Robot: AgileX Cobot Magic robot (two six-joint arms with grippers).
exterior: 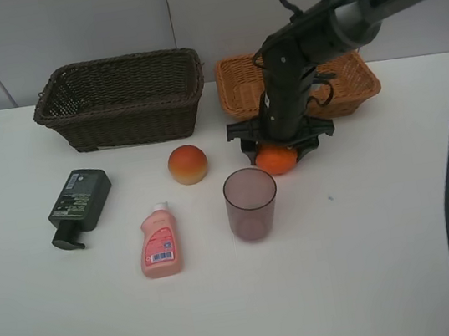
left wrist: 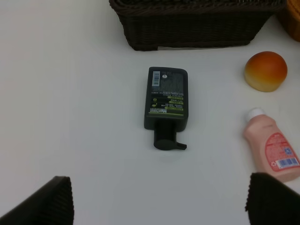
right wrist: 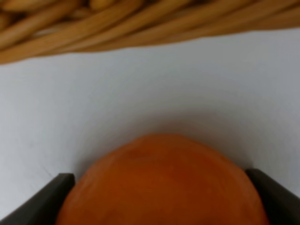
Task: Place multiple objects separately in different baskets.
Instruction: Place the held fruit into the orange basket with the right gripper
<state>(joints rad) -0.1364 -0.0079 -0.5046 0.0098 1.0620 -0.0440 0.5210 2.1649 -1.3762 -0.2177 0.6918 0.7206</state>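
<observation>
The right gripper (exterior: pixel 281 149) is closed around the orange (exterior: pixel 277 163) on the table (exterior: pixel 370 239) just before the tan basket (exterior: pixel 234 90), the left gripper (left wrist: pixel 159 201) is held wide open and empty, and nothing is seen placed in that basket or the brown basket (exterior: pixel 116 121).
</observation>
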